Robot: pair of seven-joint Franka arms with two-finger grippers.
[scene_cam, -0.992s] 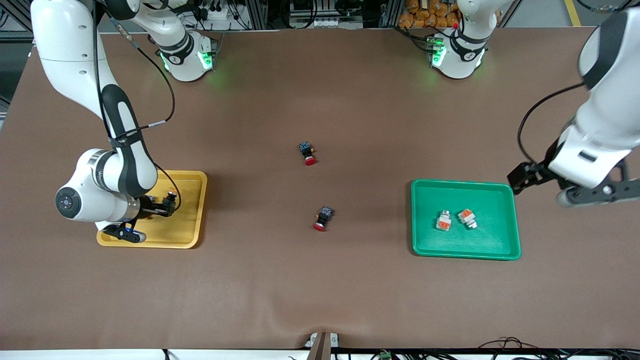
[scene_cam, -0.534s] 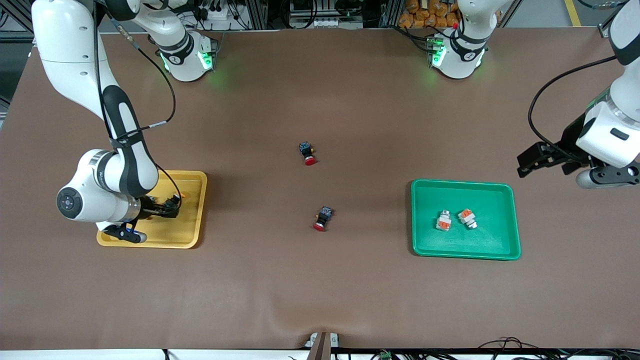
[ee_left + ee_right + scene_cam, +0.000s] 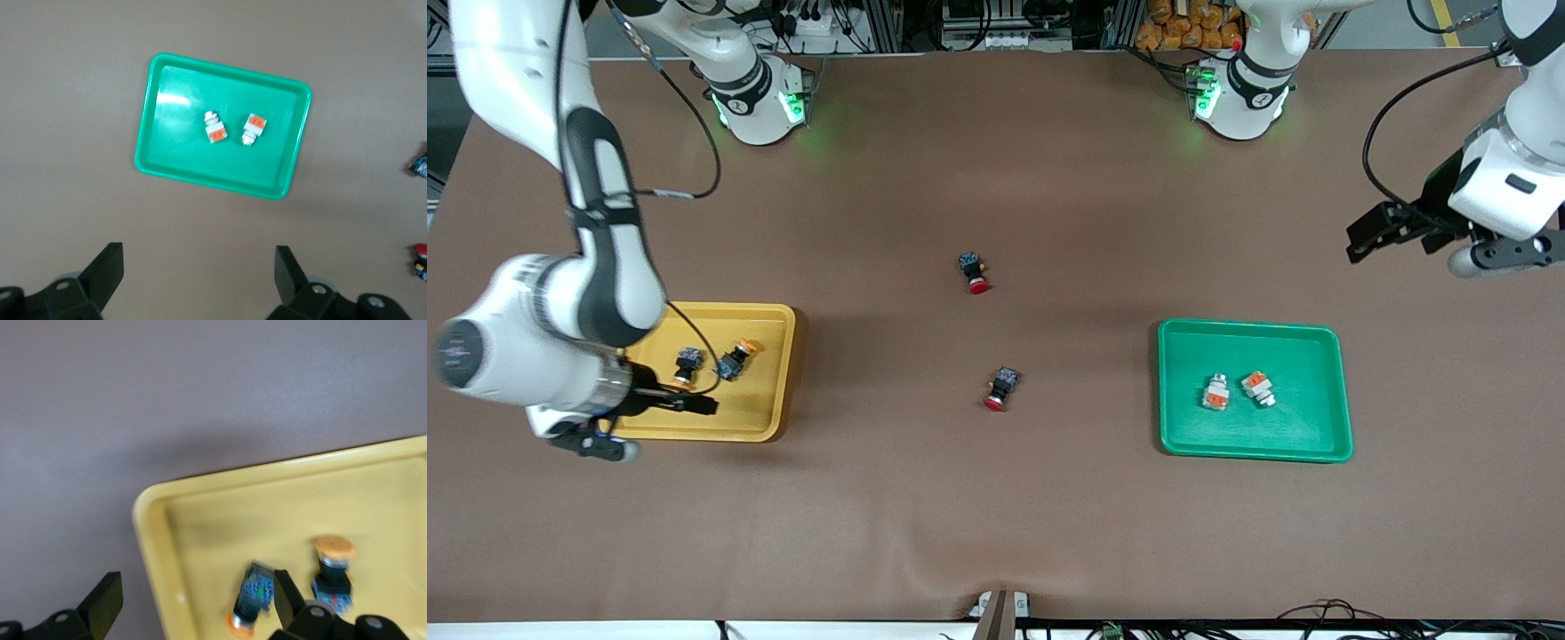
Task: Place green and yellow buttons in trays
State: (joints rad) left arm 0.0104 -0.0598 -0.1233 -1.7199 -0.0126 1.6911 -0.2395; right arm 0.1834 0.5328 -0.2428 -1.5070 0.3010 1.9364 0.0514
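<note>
1. My right gripper [image 3: 627, 427] hangs over the corner of the yellow tray [image 3: 769, 418] nearest the front camera, at the right arm's end of the table; its fingers [image 3: 107, 600] are spread wide and hold nothing.
2. Two black buttons with orange-yellow caps lie in that yellow tray, just beside each other but apart: one [image 3: 686, 365] closer to the table's edge, the other [image 3: 735, 357] closer to the table's middle (both on their sides).
3. My left gripper [image 3: 1449, 249] is up over bare table at the left arm's end, farther from the front camera than the green tray [image 3: 1334, 427]. Its fingers [image 3: 107, 270] are also spread apart and empty.
4. Two pale buttons with orange blocks rest in the middle of the green tray, one [image 3: 1215, 392] beside the other [image 3: 1258, 388], not touching.
5. Two black buttons with red caps lie on the brown table [image 3: 996, 533] between the trays: one [image 3: 973, 272] farther from the front camera, one [image 3: 1000, 388] nearer, well apart.
</note>
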